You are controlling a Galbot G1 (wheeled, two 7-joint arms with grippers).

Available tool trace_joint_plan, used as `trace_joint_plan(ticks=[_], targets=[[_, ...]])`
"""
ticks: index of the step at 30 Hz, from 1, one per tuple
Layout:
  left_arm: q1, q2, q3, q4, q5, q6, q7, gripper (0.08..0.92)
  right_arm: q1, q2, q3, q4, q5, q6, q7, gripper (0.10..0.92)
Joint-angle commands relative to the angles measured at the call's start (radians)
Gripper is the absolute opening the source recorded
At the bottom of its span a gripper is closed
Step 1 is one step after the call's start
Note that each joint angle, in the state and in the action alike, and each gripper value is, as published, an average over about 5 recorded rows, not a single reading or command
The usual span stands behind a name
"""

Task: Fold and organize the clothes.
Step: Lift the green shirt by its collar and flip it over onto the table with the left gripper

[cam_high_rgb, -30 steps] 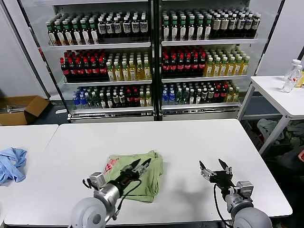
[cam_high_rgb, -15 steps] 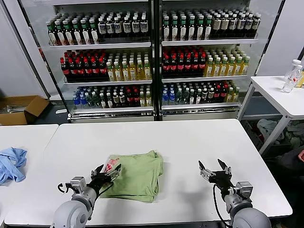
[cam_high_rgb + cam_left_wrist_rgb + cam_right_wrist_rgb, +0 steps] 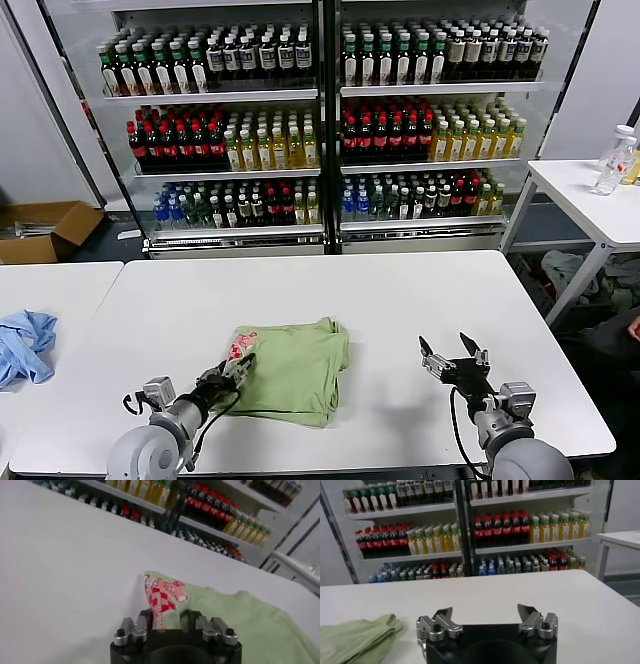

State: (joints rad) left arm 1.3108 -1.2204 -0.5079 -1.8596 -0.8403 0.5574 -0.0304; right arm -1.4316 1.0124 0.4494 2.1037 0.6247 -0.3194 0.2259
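Note:
The sage-green shirt point(image 3: 297, 365) lies folded on the white table point(image 3: 400, 290), its red-and-white patch point(image 3: 237, 347) at the far left corner. My left gripper point(image 3: 238, 368) is low at the shirt's left edge, right by the patch. In the left wrist view the gripper point(image 3: 167, 620) has its fingers a little apart, with the patch point(image 3: 162, 592) and the green shirt point(image 3: 240, 625) just in front of them. My right gripper point(image 3: 452, 356) hovers open and empty over bare table to the right of the shirt. The right wrist view shows the right gripper point(image 3: 485, 614) and the shirt point(image 3: 355, 637) off to one side.
A light blue garment point(image 3: 22, 345) lies on a separate white table at the far left. Drink coolers point(image 3: 320, 130) full of bottles stand behind the table. Another white table point(image 3: 590, 195) with bottles is at the right. A cardboard box point(image 3: 45, 230) sits on the floor.
My left gripper pulled back off the shirt's middle to its left side, then came in against the left edge. The shirt has shifted slightly right. The right arm has not moved.

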Motion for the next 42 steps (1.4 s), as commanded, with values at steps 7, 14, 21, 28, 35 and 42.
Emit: trace_joint_plan(ticks=[7, 14, 21, 28, 35, 42], targets=[[-0.019, -0.050, -0.108, 0.076, -0.510, 0.019, 0.021, 0.178, -0.015, -0.007, 0.014, 0.019, 0.008, -0.001, 0.003, 0.823], [-0.012, -0.037, -0.284, -0.020, -0.490, 0.007, -0.005, 0.105, -0.011, -0.011, 0.021, 0.027, 0.017, 0.000, 0.007, 0.823], [0.045, 0.161, -0.594, -0.176, -0.197, 0.014, 0.003, 0.106, 0.018, -0.005, 0.003, 0.019, 0.021, 0.002, 0.006, 0.823], [0.081, 0.292, -0.455, -0.285, 0.181, 0.017, 0.050, 0.106, 0.042, 0.000, -0.032, 0.028, 0.016, 0.001, 0.004, 0.823], [-0.024, 0.123, 0.155, -0.237, 0.604, -0.002, -0.006, 0.106, 0.036, 0.001, -0.023, 0.053, 0.012, 0.007, 0.000, 0.823], [-0.293, -0.129, 0.440, -0.054, 0.138, 0.019, -0.164, 0.106, 0.039, 0.017, -0.009, 0.051, -0.012, 0.012, -0.005, 0.823]])
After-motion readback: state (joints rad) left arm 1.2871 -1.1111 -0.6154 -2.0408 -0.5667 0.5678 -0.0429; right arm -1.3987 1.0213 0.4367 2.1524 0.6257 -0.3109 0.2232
